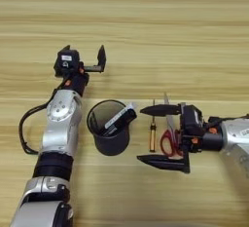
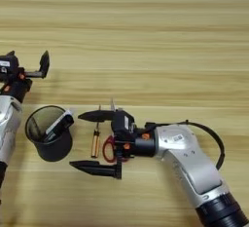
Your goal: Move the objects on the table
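Print on white marker unreadable

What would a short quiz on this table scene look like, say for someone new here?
1. True or false: the mesh pen cup lies tipped on its side.
2. Which hand has its fingers spread either side of the red-handled scissors? A) left hand B) right hand
3. Fill in: the white-barrelled marker leans inside the ____.

Key:
1. False; it stands upright on the table.
2. B; the right hand is open there, beside the small screwdriver. The left hand is open and empty, further back.
3. Pen cup.
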